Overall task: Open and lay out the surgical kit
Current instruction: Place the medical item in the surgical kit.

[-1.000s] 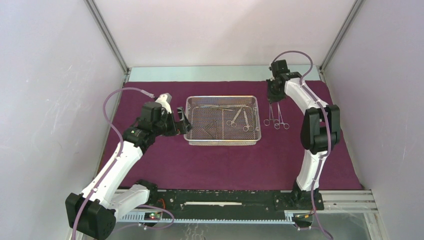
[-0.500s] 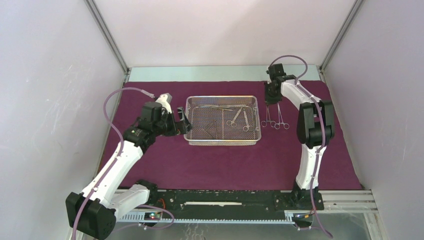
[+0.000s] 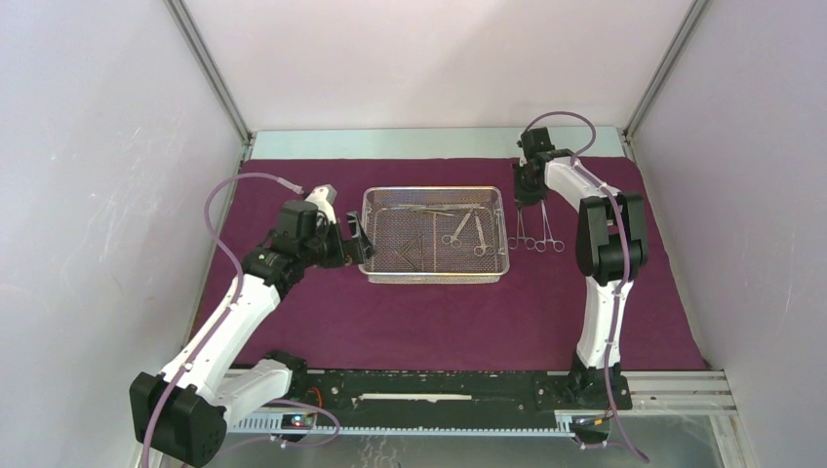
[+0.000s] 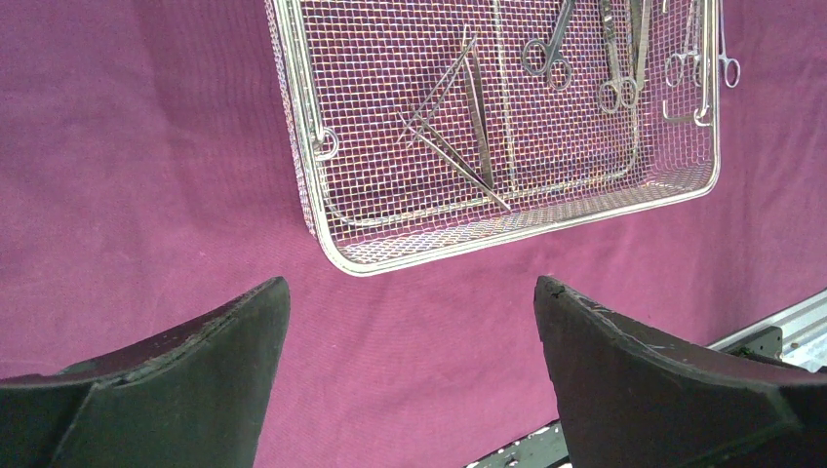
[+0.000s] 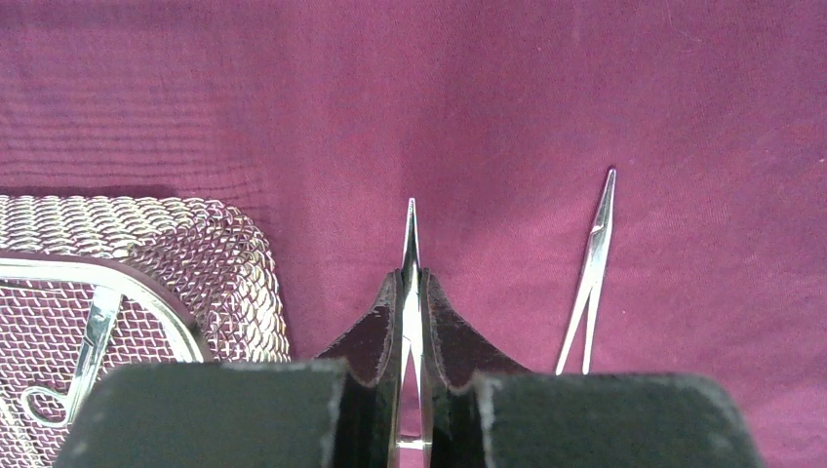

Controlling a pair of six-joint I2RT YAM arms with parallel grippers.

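The maroon cloth (image 3: 429, 322) lies spread flat over the table. On it stands the silver mesh tray (image 3: 434, 280), holding tweezers (image 4: 468, 136) and ring-handled scissors (image 4: 546, 54). My left gripper (image 3: 359, 241) hovers open just left of the tray, with only cloth between its fingers (image 4: 244, 341). My right gripper (image 5: 411, 283) is shut on a slim steel clamp (image 5: 410, 229) near its tip, just right of the tray's far corner (image 5: 224, 283). A second clamp (image 5: 590, 273) lies on the cloth beside it. Their ring handles (image 3: 534, 237) point toward me.
A black and metal rail (image 3: 439, 385) runs along the near edge of the table. White walls close in the left, right and back. A bare pale strip of table (image 3: 390, 143) shows beyond the cloth.
My right gripper has shifted slightly left toward the tray's far right corner, still shut on the clamp. The left arm has stayed put.
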